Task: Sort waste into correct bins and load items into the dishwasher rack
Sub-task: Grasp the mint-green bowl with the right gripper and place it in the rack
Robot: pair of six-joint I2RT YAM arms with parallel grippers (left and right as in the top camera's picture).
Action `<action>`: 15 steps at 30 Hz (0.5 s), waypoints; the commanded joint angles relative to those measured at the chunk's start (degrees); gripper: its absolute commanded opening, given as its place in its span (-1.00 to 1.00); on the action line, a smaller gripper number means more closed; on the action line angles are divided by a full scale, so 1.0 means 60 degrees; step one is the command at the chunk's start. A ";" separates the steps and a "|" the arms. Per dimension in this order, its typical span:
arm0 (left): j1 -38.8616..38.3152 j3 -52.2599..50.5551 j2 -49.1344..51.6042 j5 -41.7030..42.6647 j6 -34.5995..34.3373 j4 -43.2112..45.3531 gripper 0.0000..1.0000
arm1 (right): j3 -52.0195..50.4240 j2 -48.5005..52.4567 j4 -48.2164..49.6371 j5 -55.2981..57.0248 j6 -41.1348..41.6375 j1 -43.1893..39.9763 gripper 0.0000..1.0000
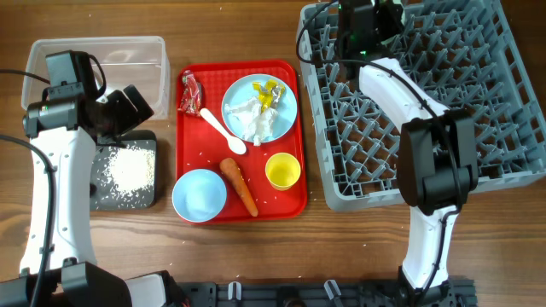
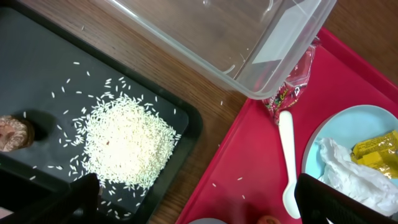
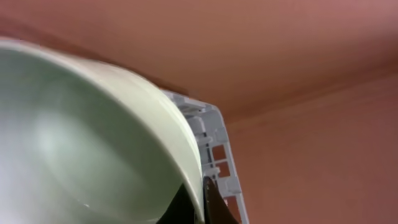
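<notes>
To the left of the red tray, my left gripper is hanging over the black tray. Its fingers are standing wide apart and holding nothing. The rice and the brown lump are lying in that black tray, and the clear tub is sitting just behind it.

On the red tray itself, the red wrapper, the spoon, the carrot, a blue bowl and the yellow cup are waiting. The plate is carrying the tissue and the yellow wrapper.

To the right of the red tray, my right gripper is reaching to the far corner of the rack, on the side nearest the tray. Its fingers are pressing together on the rim of a pale bowl.

I am judging that loading this bowl is the step in hand. Next I am needing to settle it between the pegs before letting go. Whether it is touching them already, I cannot tell.
</notes>
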 commanded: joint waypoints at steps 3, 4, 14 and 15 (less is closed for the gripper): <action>0.0062 0.0117 0.0047 -0.0200 -0.0011 0.0022 1.00 | -0.0211 -0.0015 -0.2011 -0.0761 0.1319 0.0601 -0.91; 0.0062 0.0117 0.0047 -0.0200 -0.0007 0.0025 1.00 | -0.0211 -0.0015 -0.2259 -0.0758 0.1366 0.0688 -0.90; 0.0062 0.0117 0.0047 -0.0200 -0.0007 0.0051 1.00 | -0.0117 -0.0576 -0.2306 0.0732 0.1756 0.1413 0.99; 0.0062 0.0117 0.0047 -0.0200 -0.0007 0.0044 1.00 | -0.0117 -0.0841 -0.2222 0.0627 0.1756 0.1566 0.99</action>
